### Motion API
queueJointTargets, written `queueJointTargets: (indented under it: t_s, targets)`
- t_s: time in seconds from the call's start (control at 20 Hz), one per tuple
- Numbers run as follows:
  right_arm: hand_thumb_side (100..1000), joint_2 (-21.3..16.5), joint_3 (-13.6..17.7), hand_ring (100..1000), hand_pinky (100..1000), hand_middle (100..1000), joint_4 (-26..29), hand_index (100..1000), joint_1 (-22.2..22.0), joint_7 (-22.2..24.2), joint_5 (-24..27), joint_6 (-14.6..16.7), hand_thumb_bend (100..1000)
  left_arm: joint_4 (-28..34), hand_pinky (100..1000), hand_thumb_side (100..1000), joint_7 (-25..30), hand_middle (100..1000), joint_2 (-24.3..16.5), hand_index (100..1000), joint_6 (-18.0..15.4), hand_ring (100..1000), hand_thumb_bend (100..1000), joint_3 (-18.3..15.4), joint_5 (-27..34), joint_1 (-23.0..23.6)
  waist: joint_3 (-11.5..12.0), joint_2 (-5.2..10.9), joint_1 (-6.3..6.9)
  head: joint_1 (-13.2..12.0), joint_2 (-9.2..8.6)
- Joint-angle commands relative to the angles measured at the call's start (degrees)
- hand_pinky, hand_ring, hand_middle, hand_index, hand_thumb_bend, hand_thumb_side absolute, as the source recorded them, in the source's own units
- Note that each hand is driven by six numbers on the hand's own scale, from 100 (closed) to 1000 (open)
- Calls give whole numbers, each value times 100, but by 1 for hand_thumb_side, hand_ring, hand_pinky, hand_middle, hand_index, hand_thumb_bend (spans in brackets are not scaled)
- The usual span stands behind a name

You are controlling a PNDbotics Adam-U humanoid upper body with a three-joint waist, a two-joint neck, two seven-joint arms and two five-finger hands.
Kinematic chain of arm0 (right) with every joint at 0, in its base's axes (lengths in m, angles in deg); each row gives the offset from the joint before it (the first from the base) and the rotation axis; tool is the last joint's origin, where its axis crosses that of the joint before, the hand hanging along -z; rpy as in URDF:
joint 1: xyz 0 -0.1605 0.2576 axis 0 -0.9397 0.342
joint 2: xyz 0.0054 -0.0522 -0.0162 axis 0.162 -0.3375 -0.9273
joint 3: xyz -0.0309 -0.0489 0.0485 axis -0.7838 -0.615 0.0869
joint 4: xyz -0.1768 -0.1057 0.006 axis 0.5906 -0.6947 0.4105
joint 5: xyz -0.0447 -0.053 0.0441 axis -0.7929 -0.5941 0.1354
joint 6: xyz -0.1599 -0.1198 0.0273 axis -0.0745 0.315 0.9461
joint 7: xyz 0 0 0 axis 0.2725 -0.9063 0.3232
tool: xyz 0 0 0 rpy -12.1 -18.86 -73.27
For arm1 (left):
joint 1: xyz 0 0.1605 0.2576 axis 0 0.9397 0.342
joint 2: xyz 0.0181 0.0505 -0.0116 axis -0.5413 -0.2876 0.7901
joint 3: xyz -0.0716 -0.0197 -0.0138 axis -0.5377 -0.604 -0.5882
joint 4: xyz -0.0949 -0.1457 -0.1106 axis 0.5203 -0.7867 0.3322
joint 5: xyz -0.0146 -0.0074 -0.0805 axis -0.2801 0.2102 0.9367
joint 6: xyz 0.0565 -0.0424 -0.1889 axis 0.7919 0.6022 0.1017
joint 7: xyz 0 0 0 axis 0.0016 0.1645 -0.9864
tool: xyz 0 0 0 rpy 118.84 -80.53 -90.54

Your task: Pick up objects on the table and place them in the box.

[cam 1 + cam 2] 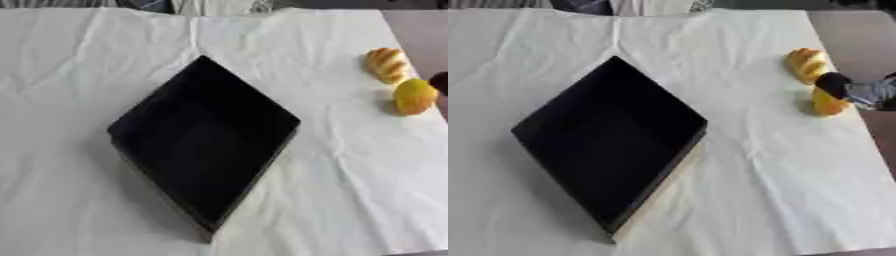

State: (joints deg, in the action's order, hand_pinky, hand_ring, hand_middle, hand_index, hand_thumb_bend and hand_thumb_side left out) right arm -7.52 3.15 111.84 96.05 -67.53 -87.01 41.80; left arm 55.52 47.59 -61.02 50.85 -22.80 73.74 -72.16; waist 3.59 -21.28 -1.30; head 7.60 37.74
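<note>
Two small things lie at the cloth's right edge, well apart from the empty black box [206, 145]: a ridged bread roll [806, 64] just beyond the right hand [859, 91] and a yellow lemon-like piece [414, 96] under its dark fingertip [831, 83], both probably light and rounded, best pinched across the middle, though whether those fingers are spread or closed I cannot tell.

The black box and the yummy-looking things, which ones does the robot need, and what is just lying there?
For the job:
black box, with nothing in it
bread roll
yellow lemon-like thing
right robot hand, reaching over the yellow thing

Just there:
white cloth covering the table
brown table edge at the right
</note>
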Motion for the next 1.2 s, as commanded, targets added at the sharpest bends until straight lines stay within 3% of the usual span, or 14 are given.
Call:
queueJointTargets:
  t_s: [0.05,0.35,0.75,1.2]
  targets:
    - [484,-663,-229,972,873,899,-212,916,193,245,-288,114,506,90,826,488,15,750,-176,875,6,777,432,-46,-12,-43,22,105,19,54,-35]
    - [459,-1446,-499,982,882,886,-295,924,64,19,-828,198,504,90,826,489,73,751,-126,876,-11,777,430,1,43,-113,100,85,73,130,-143]
    - [323,-1348,-820,997,894,852,-792,911,84,-271,-1247,85,501,90,827,494,154,751,-100,876,-21,777,427,32,92,-162,154,55,93,196,-179]
    - [400,-1139,-916,1000,902,826,-1502,921,186,60,-1286,-48,497,90,826,498,195,752,-70,875,-12,778,423,38,128,-161,176,37,108,255,-137]
